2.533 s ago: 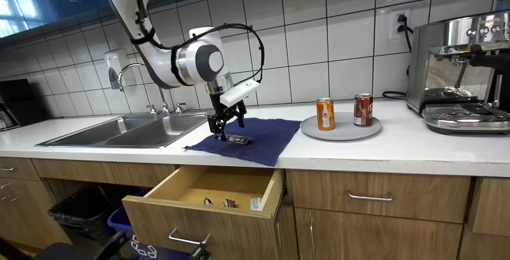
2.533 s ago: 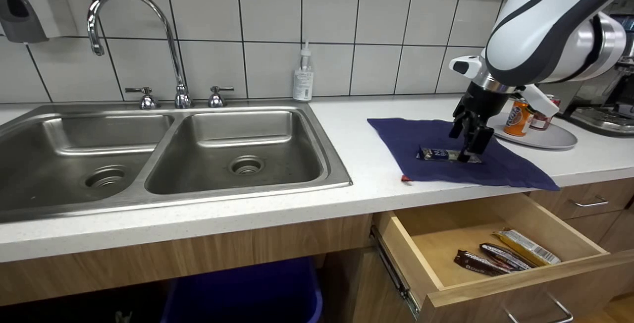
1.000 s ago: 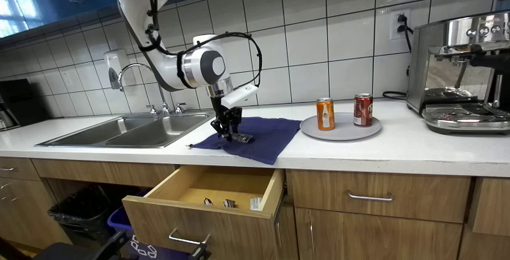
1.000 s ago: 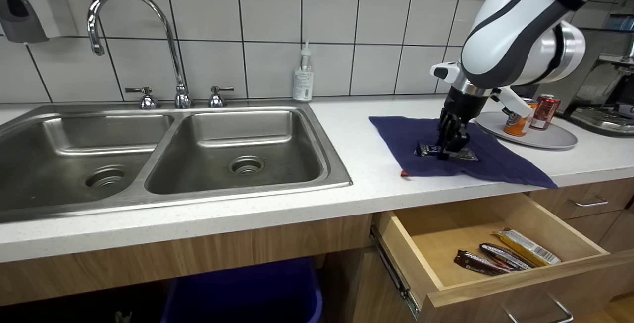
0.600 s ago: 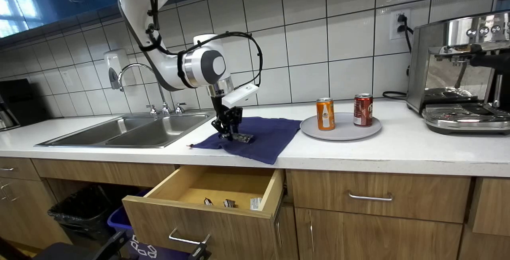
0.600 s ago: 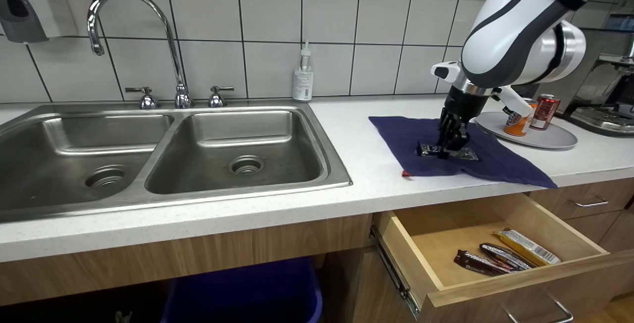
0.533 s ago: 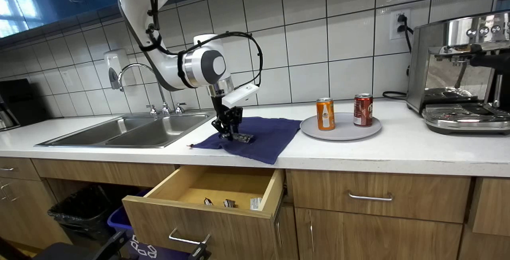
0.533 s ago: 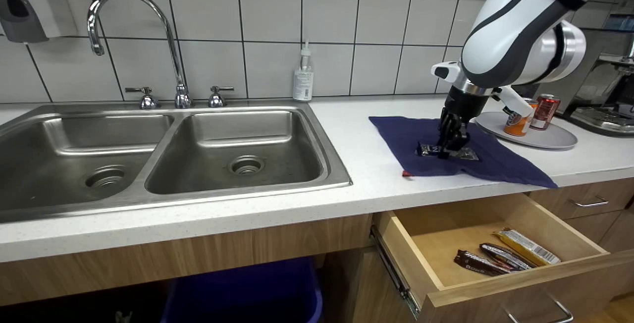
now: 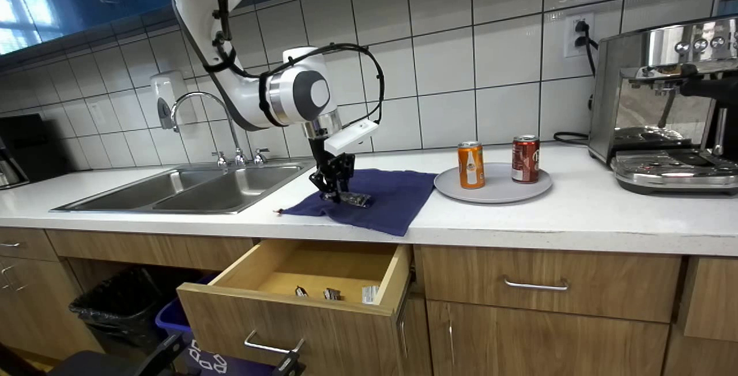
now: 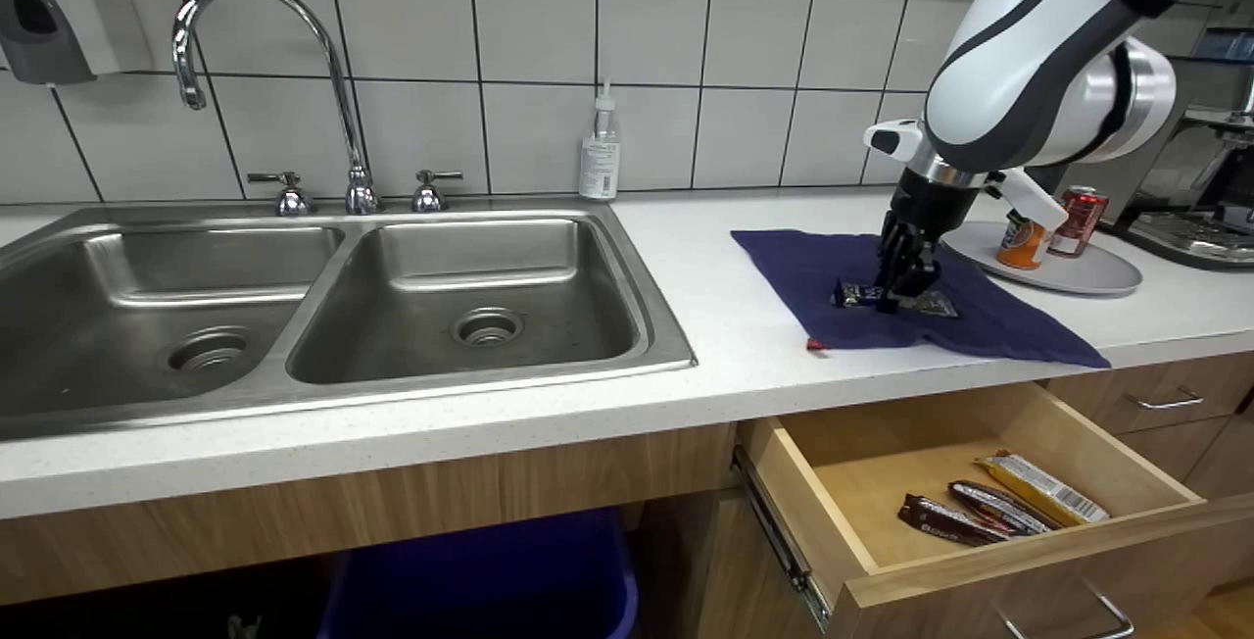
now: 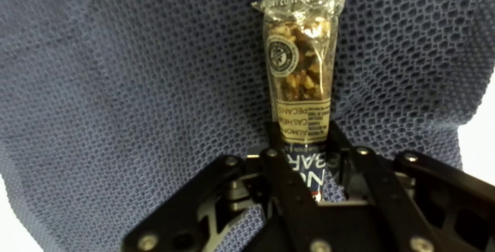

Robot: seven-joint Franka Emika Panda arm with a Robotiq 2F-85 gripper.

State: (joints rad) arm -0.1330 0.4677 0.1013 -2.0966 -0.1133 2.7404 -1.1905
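A wrapped nut bar [image 11: 301,70] with a clear window and dark blue label lies lengthwise between the fingers in the wrist view. My gripper [image 11: 303,133] is shut on it around the middle, one finger against each long side. In both exterior views the bar [image 10: 931,304] sticks out from the black gripper [image 10: 893,298], low over a dark blue cloth [image 9: 395,206]. Whether its underside touches the cloth cannot be told. The fingers hide part of the label.
An open drawer [image 10: 862,433] below the counter edge holds several wrapped bars. A grey plate [image 9: 496,194] bears an orange can [image 9: 471,165] and a red can [image 9: 525,160]. The double sink [image 10: 637,306] and a pump bottle [image 10: 600,164] stand to one side; an espresso machine [image 9: 611,99] stands beyond the plate.
Earlier the jaws stood apart over the bar; they have come together on its sides. Since half a second ago the gripper, bar and cloth have shifted slightly to the right in both exterior views.
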